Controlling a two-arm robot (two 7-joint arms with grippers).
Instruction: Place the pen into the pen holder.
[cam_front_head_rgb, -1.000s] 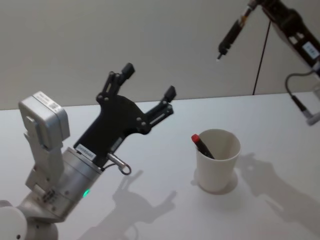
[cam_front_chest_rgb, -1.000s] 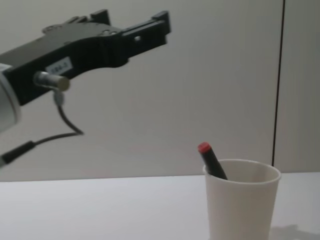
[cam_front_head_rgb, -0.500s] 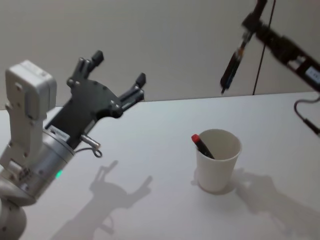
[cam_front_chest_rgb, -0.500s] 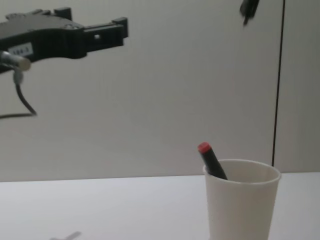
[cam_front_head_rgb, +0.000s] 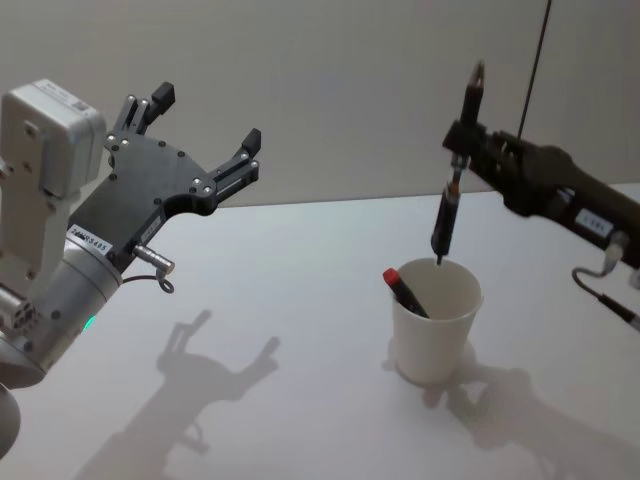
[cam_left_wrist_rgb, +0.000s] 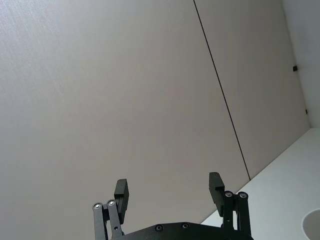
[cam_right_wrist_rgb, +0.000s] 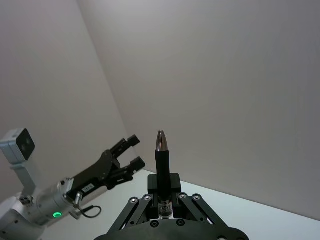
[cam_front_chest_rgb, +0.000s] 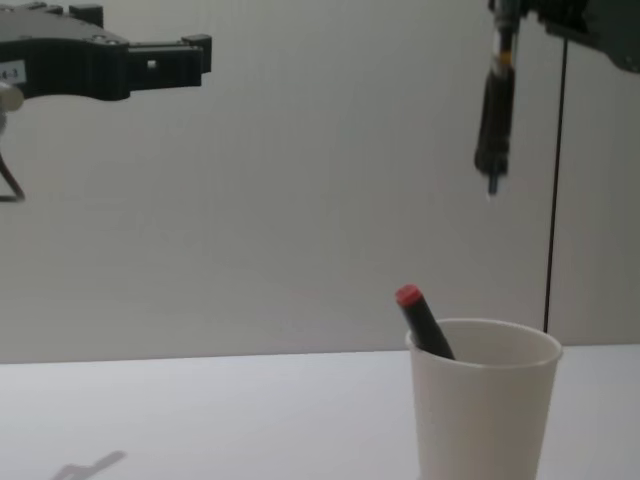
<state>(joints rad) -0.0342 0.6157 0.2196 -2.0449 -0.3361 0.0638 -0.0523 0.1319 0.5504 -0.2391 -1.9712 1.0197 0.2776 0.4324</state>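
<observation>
White tabletop (cam_front_head_rgb: 300, 290), flat and matte, carries the whole scene.

Left gripper (cam_front_head_rgb: 205, 135), black two-finger unit on a silver wrist, is raised high on the robot's left, well apart from the cup. Fingers spread wide, nothing between them; the left wrist view confirms it (cam_left_wrist_rgb: 170, 192). Over the last second it has pulled back up and leftward, so it reads as parked and clear of the work.

Right gripper (cam_front_head_rgb: 460, 150) has swung in from the upper right over that same second and now sits above the cup. It is clamped around the upper part of a slim black pen (cam_front_head_rgb: 446, 215), which hangs nearly upright, tip up. Right wrist view shows the pen's metallic end (cam_right_wrist_rgb: 160, 141) sticking up out of the closed fingers.

Pen holder, a plain white tapered paper cup with rolled rim (cam_front_head_rgb: 433, 330), stands upright on the table, right of centre. It already holds a black marker with a red cap (cam_front_head_rgb: 403, 288), leaning against the left side of the rim.

Chest view: pen's lower end is clearly above the rim (cam_front_chest_rgb: 485, 335), not yet inside.

Judgement: alignment is roughly done; what remains is lowering and release. Risk: lower end catching the rim or the leaning marker.
</observation>
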